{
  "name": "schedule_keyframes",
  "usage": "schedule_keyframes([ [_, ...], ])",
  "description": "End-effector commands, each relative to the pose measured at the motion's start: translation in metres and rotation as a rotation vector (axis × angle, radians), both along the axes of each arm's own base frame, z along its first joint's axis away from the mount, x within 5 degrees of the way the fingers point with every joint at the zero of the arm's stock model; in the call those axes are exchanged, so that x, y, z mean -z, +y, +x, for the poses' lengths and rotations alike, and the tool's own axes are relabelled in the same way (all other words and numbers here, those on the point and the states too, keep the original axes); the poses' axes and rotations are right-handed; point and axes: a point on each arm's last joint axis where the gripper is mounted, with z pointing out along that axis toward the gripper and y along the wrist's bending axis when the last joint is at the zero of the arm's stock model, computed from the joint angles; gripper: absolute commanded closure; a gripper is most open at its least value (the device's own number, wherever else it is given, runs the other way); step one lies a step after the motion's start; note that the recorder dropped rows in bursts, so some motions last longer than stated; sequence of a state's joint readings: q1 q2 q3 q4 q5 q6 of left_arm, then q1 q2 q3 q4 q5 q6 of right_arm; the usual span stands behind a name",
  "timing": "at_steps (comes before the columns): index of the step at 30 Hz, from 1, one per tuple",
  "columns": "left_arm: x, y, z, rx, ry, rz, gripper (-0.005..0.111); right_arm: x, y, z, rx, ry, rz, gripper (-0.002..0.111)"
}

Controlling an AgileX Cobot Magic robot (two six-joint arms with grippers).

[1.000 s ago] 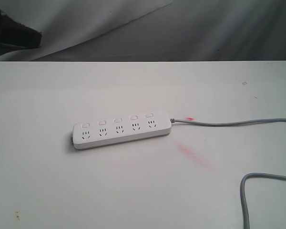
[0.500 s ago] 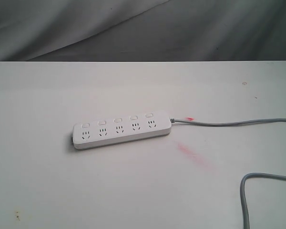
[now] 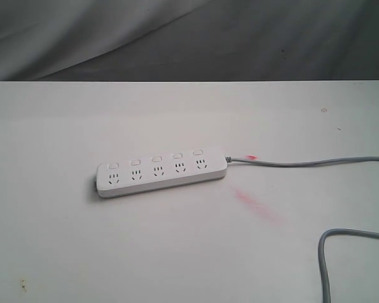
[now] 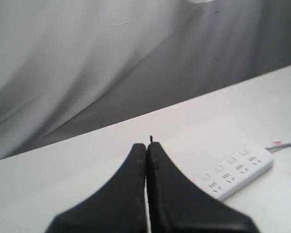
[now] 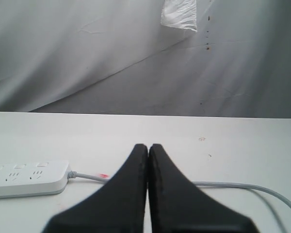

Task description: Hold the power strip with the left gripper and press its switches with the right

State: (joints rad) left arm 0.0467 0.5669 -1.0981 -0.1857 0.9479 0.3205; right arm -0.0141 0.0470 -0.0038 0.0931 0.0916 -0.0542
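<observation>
On the white table (image 3: 63,252), power strip (image 3: 161,172), grey cord (image 3: 303,164), pink smear (image 3: 259,207).

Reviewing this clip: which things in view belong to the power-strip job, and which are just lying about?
Job: power strip with its grey cord, its five switches, left tool and right tool, both shut, neither touching the strip.
Lying about: pink smear on the white table, grey backdrop cloth, white scrap on it.

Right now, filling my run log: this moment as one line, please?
power strip: flat on table, untouched | left gripper: jaws shut, empty | right gripper: jaws shut, empty
</observation>
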Motion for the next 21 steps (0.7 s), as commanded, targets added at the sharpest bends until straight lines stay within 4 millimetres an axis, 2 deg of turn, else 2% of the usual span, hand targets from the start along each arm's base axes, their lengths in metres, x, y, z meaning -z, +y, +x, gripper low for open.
schedule_keyframes([
  [1,0.021,0.012,-0.009,-0.137,-0.133,0.031,0.106,0.001,0.0,0.0,0.007,0.003,-0.002,0.108],
  [3,0.045,0.015,-0.005,-0.156,-0.247,0.065,0.106,0.001,0.0,0.0,0.007,0.003,-0.002,0.108],
  [4,0.069,0.015,0.0,-0.158,-0.286,0.061,0.106,0.001,0.0,0.0,0.007,0.003,-0.002,0.108],
  [5,0.082,0.015,0.003,-0.158,-0.296,0.045,0.106,0.001,0.0,0.0,0.007,0.003,-0.002,0.108],
  [6,0.107,0.015,0.007,-0.163,-0.301,0.002,0.106,0.001,0.0,0.0,0.007,0.003,-0.002,0.108],
  [7,0.123,0.015,0.008,-0.165,-0.286,-0.018,0.106,0.001,0.0,0.0,0.007,0.003,-0.002,0.108],
  [8,0.15,0.015,0.008,-0.176,-0.248,-0.074,0.106,0.001,0.0,0.0,0.007,0.003,-0.002,0.108],
  [12,0.204,0.013,0.002,-0.174,-0.174,-0.174,0.106,0.001,0.0,0.0,0.007,0.003,-0.002,0.108],
  [14,0.219,0.013,-0.002,-0.172,-0.173,-0.152,0.106,0.001,0.0,0.0,0.007,0.003,-0.002,0.108],
  [21,0.254,0.014,-0.003,-0.176,-0.109,-0.113,0.106,0.001,0.0,0.0,0.007,0.003,-0.002,0.108],
])
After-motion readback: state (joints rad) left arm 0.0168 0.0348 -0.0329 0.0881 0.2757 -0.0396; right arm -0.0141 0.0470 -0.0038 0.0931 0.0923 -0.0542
